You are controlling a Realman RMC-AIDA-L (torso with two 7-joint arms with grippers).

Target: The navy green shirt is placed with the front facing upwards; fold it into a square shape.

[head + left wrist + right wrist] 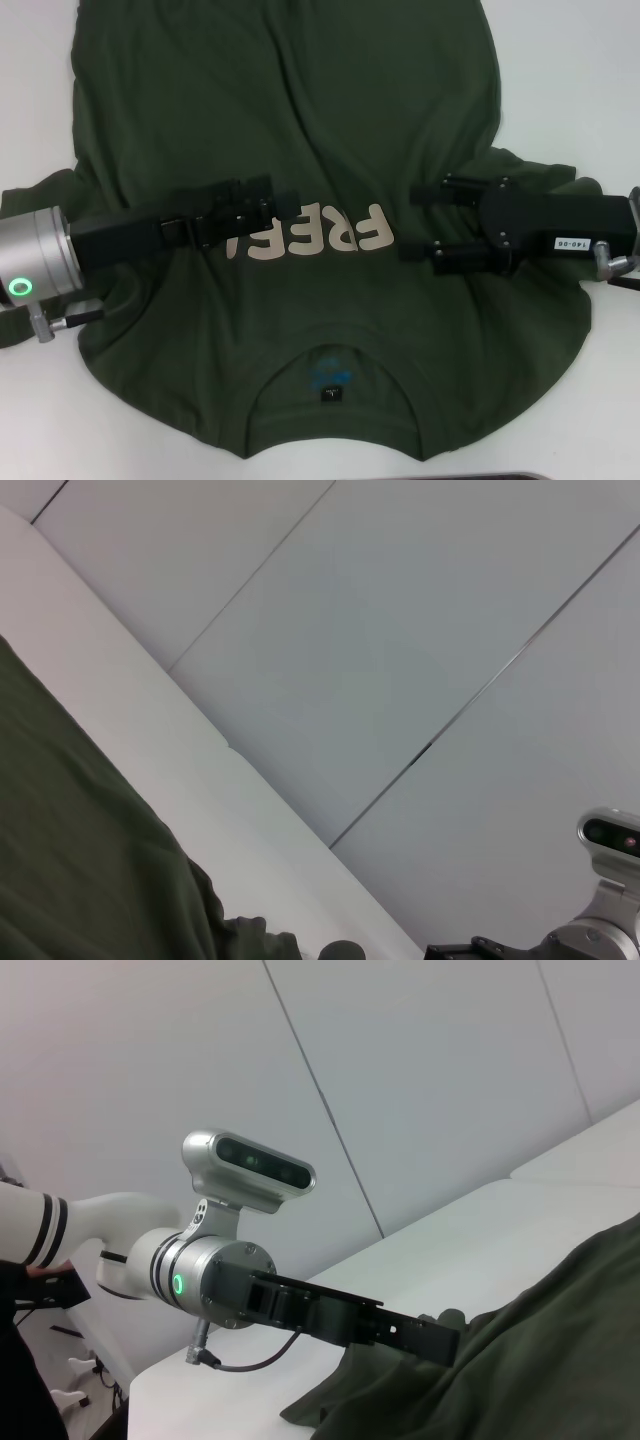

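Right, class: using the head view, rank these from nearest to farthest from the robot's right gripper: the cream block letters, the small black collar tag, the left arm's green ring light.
1. Cream block letters on the dark olive-green cotton shirt, just inboard of the right gripper, mid-chest.
2. Small black collar tag, inside the neckline, towards the robot.
3. Green ring light, on the silver left wrist, far across.

— Item: supporting surface?
— White table, showing bare along its left and right edges and far right corner.
— Lying directly on it?
— One navy green shirt, spreading flat across the middle, collar lying toward the near edge, cream lettering facing up.
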